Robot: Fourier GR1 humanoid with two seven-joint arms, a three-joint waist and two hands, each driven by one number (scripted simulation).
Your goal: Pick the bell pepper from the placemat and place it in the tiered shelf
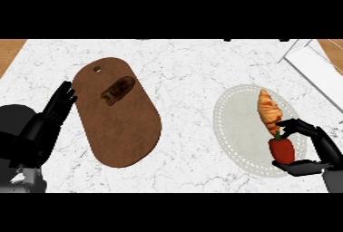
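Fingers (pixel 303 127) of the right hand (pixel 315 149) curl round the red bell pepper (pixel 282 151), thumb below it, on the pale round placemat (pixel 234 131) beside a croissant (pixel 269 112). Left hand (pixel 57 105) rests open at the bench's (pixel 188 63) left, beside a wooden cutting board (pixel 127 131).

You will find no legible text, label, brand, number or sign in the head view. The marble counter (pixel 188 68) shows only grey veining. The brown cutting board (pixel 124 131) and the pale placemat (pixel 234 131) carry no markings you can read. The white tiered shelf (pixel 315 68) at the upper right edge carries no readable marking either.
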